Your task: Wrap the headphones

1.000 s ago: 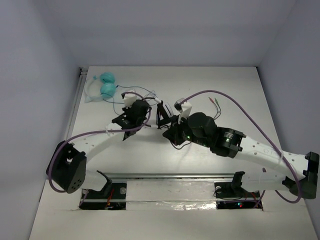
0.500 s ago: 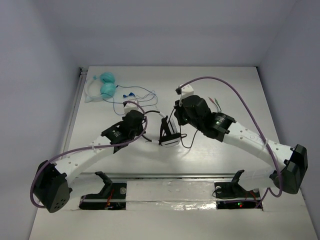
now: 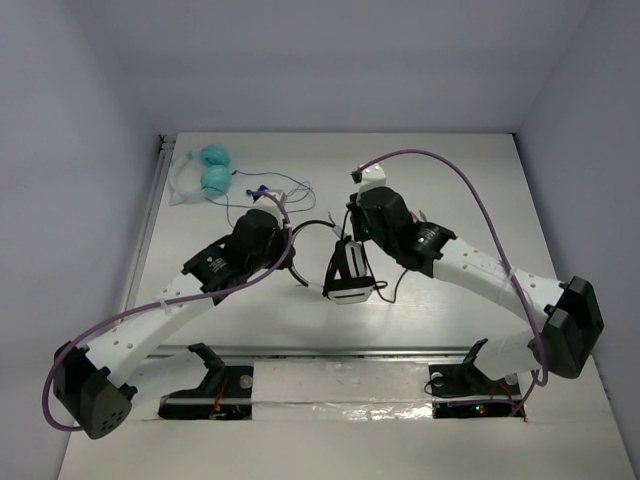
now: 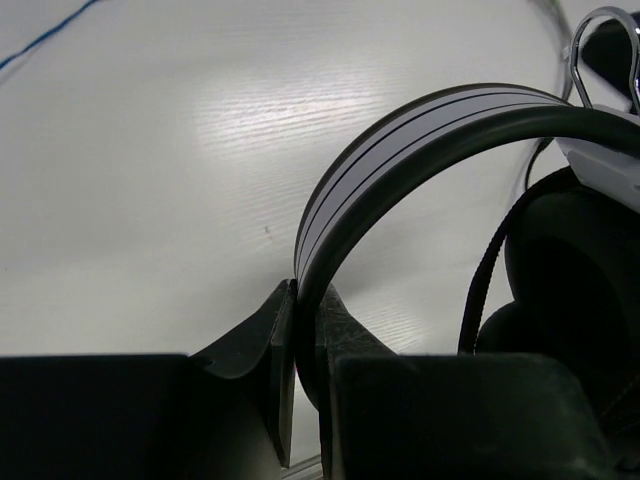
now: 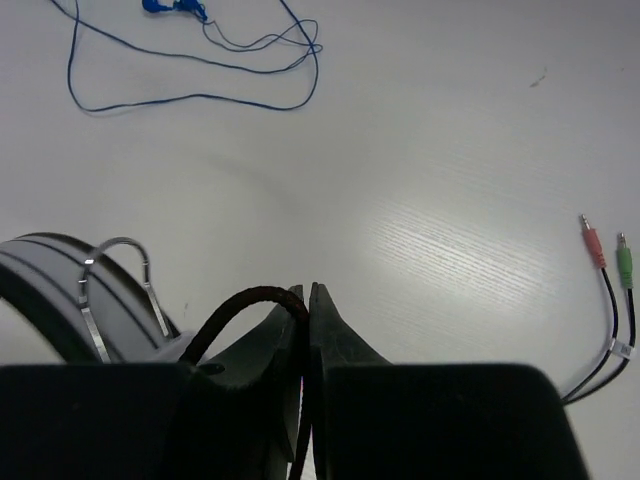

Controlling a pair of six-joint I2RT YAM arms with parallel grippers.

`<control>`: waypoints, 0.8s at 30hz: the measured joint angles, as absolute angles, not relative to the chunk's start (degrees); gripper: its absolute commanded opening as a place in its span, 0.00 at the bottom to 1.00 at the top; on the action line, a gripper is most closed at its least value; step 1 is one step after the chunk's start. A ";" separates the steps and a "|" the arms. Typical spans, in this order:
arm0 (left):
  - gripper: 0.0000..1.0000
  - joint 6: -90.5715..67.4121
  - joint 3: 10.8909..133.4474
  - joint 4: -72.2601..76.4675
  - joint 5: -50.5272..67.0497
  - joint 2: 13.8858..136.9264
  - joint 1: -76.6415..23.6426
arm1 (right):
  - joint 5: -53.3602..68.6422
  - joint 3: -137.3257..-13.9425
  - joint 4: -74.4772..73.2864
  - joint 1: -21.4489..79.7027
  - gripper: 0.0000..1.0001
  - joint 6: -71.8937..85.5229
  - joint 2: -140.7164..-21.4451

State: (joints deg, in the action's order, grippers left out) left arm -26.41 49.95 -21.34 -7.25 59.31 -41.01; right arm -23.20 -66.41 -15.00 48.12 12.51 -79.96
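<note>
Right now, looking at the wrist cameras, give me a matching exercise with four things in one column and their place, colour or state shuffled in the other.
Things:
1. headband
2. black cable
3. blue cable
4. plugs

Descriptions:
A. lying loose in loops
B. pinched in the right gripper
C. pink and green
D. clamped in the left gripper

Pairs: 1-D, 2-B, 3-A, 4-C

headphones (image 3: 349,278) | black-white band arched upright, mid-table | black-white cups below | black cable (image 5: 225,315) looped up
</note>
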 measured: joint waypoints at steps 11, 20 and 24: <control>0.00 -25.06 54.46 -22.33 -0.75 58.28 -36.56 | -5.61 -49.67 2.72 38.02 0.23 20.58 -72.73; 0.00 -21.10 61.91 -27.62 -6.87 58.26 -36.51 | -2.11 -46.70 5.93 37.43 0.26 23.05 -72.40; 0.00 -18.92 63.94 -30.00 -11.51 58.26 -36.51 | -7.64 -47.33 1.63 37.41 0.28 24.03 -72.42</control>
State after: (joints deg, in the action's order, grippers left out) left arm -18.92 63.94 -30.00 -11.51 58.26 -36.51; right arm -7.64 -47.33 1.63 37.41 24.03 -72.42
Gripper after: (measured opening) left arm 0.054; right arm 0.275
